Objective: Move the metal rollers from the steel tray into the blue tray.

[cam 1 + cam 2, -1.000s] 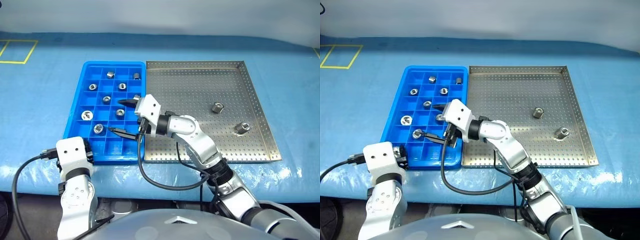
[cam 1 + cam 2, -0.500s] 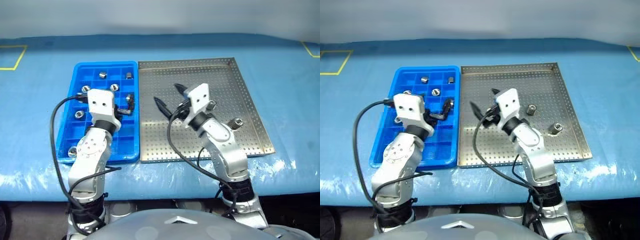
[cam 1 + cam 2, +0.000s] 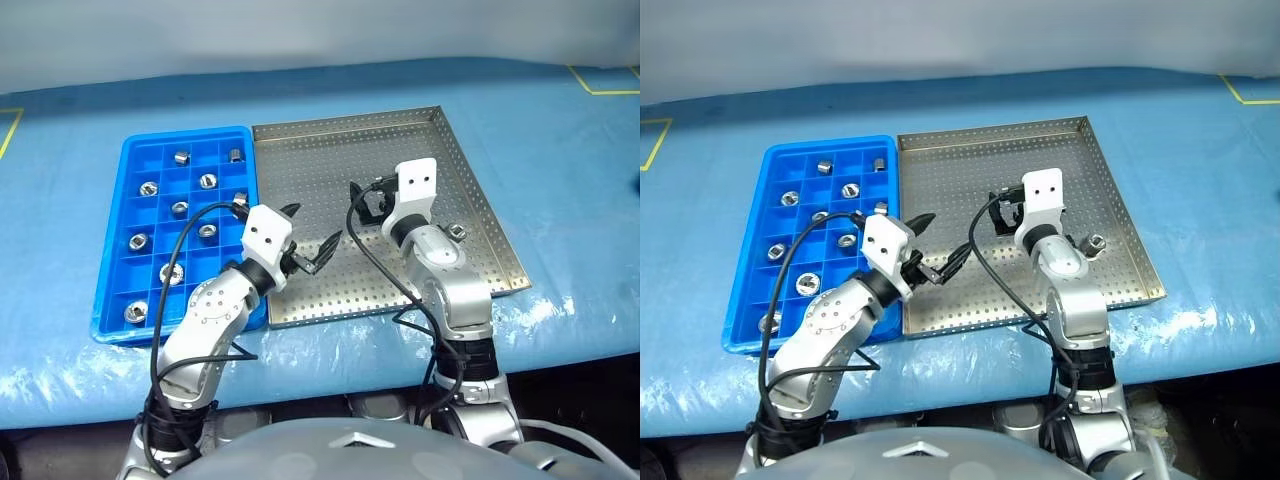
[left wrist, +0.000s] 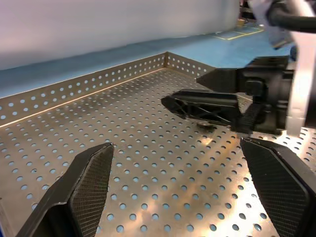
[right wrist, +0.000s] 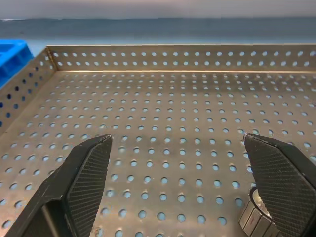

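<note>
The steel tray (image 3: 300,150) lies to the right of the blue tray (image 3: 112,290). Several metal rollers (image 3: 207,181) sit in the blue tray's compartments. One roller (image 3: 455,232) lies on the steel tray's right part. Another roller (image 5: 253,217) shows in the right wrist view, half hidden behind a finger. My right gripper (image 3: 368,200) stands open over the middle of the steel tray and holds nothing. My left gripper (image 3: 310,238) hangs open and empty over the steel tray's left part, pointing toward the right gripper (image 4: 217,103).
Both trays rest on a blue cloth-covered table (image 3: 560,180). Black cables loop from each wrist above the table's front edge. Yellow tape marks the cloth at the far right corner (image 3: 600,85).
The view has shifted. My right gripper swung from over the blue tray to the steel tray's middle. My left gripper rose from the table's front edge, crossed the blue tray and now hangs over the steel tray.
</note>
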You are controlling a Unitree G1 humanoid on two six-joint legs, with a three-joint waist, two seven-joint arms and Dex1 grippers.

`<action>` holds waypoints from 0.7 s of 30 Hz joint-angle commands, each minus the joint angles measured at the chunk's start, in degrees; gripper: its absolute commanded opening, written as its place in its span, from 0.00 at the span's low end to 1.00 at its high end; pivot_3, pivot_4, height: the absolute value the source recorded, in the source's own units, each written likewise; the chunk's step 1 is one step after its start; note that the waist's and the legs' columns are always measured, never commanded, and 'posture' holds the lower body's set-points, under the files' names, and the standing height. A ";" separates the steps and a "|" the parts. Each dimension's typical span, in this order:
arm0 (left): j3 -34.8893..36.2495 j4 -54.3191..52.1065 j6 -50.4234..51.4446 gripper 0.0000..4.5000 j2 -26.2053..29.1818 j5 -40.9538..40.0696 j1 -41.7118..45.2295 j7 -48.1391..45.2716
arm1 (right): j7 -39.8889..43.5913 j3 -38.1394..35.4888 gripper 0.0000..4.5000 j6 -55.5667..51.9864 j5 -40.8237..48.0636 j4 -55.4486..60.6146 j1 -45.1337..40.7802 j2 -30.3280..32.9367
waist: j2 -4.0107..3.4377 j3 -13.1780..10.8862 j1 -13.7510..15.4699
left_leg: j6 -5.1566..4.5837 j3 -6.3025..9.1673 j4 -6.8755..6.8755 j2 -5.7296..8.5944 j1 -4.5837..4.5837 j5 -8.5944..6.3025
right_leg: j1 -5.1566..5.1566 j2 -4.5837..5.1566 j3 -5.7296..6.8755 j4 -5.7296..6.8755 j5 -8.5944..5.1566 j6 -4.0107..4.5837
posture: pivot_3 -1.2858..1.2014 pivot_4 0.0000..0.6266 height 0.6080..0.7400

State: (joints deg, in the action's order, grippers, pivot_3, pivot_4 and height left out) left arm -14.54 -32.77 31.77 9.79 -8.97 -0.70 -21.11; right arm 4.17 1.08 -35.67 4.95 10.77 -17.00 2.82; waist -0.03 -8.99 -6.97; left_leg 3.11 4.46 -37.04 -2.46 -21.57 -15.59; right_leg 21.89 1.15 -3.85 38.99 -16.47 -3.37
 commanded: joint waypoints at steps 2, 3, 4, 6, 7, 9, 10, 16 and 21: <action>-1.48 -1.32 -3.28 0.99 1.60 -1.63 0.06 -2.99 | -5.37 -3.09 1.00 2.66 -1.83 -7.13 -4.66 -1.14 | -0.01 0.00 0.24 | 0.00 -0.01 0.00 0.01 -0.02 0.00 | 0.00 0.02 0.00 -0.03 0.00 0.00 | 0.49 0.24 1.00; -1.79 -1.56 -3.28 0.99 2.16 -2.33 -0.12 -4.10 | -6.24 -3.46 1.00 3.23 -2.28 -8.46 -5.23 -1.09 | 0.00 0.00 0.34 | 0.00 -0.02 0.01 0.02 -0.02 0.00 | 0.00 0.02 0.00 -0.04 0.00 0.00 | 0.49 0.24 1.00; -2.02 -1.75 -3.22 0.99 2.67 -2.72 -0.24 -4.77 | -7.27 -4.05 1.00 3.59 -2.50 -9.44 -5.61 -1.26 | -0.01 0.00 0.48 | 0.00 -0.01 0.02 0.01 -0.03 0.00 | 0.01 0.02 0.00 -0.04 0.00 0.00 | 0.49 0.24 1.00; -2.37 -1.86 -2.93 0.99 3.42 -2.81 -0.21 -5.25 | -8.73 -4.98 1.00 3.96 -2.72 -10.85 -5.83 -1.42 | -0.02 0.00 0.81 | -0.02 -0.02 0.05 0.01 -0.04 -0.01 | 0.03 0.03 0.00 -0.05 0.00 0.00 | 0.49 0.24 1.00; -2.55 -1.89 -2.65 0.99 3.74 -2.77 -0.16 -5.32 | -9.04 -5.10 1.00 4.12 -2.87 -11.19 -5.66 -1.40 | -0.03 0.00 0.93 | -0.02 -0.02 0.06 0.01 -0.04 -0.01 | 0.04 0.03 0.01 -0.05 0.00 0.00 | 0.49 0.24 1.00; -2.79 -1.87 -2.52 0.99 4.15 -2.89 -0.10 -5.40 | -9.44 -5.30 1.00 4.41 -2.93 -11.66 -5.24 -1.43 | -0.04 0.00 1.07 | -0.03 -0.02 0.07 0.01 -0.04 -0.01 | 0.05 0.03 0.00 -0.06 0.00 0.00 | 0.49 0.24 1.00; -2.96 -1.89 -2.62 0.99 4.29 -2.83 -0.12 -5.32 | -9.79 -5.70 1.00 4.40 -2.72 -11.97 -4.99 -1.64 | -0.04 0.00 1.08 | -0.03 -0.04 0.07 0.00 -0.04 -0.01 | 0.05 0.03 0.00 -0.05 0.00 0.00 | 0.49 0.24 1.00; -3.77 -2.07 -2.55 0.99 4.53 -2.57 -0.23 -4.64 | -10.85 -7.66 1.00 3.71 -1.10 -13.33 -3.83 -3.43 | -0.06 0.00 1.60 | -0.03 -0.04 0.06 0.00 -0.03 -0.01 | 0.05 0.02 -0.01 -0.04 0.00 0.00 | 0.50 0.24 1.00; -3.91 -2.45 -2.35 1.00 4.82 -2.71 -0.47 -3.95 | -11.69 -7.79 0.73 2.72 -0.64 -11.53 -3.00 -5.18 | -0.07 0.00 1.75 | -0.03 -0.05 0.06 -0.01 -0.03 -0.02 | 0.06 0.03 -0.01 -0.04 0.00 0.00 | 0.50 0.24 1.00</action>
State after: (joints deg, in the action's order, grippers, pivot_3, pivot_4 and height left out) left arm -18.46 -32.78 29.71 14.71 -11.36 -1.14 -25.22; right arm -7.24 -6.65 -33.03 3.79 -3.53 -19.99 -1.95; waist -0.10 -8.99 -5.21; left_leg 3.08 4.42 -36.97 -2.47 -21.60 -15.60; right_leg 21.95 1.17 -3.85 38.95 -16.47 -3.37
